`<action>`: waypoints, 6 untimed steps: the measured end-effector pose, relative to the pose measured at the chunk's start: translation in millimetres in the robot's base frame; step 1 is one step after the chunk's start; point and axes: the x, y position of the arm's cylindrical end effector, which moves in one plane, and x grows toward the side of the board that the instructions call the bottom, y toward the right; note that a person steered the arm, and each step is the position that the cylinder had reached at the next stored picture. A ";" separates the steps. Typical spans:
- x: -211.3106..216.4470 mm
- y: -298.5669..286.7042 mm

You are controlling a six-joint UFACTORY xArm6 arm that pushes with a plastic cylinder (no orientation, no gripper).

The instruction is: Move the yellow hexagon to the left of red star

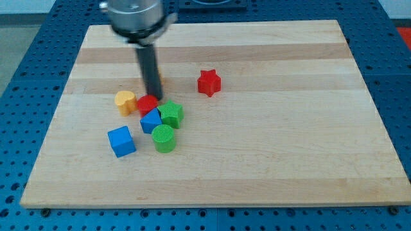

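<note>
The red star lies about midway across the board, towards the view's top. My tip is well to its left, at the top edge of a cluster of blocks, just above a red block. A thin yellow-orange sliver shows at the rod's right side; the rod hides most of that block, so I cannot make out its shape. A yellow block with a rounded, heart-like shape sits left of my tip.
Below my tip are a green star, a small blue block, a green cylinder and a blue cube. The wooden board lies on a blue perforated table.
</note>
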 end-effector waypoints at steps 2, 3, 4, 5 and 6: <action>-43.3 -122.0; -67.8 -83.3; -61.2 -0.5; -49.4 59.0; -36.2 52.5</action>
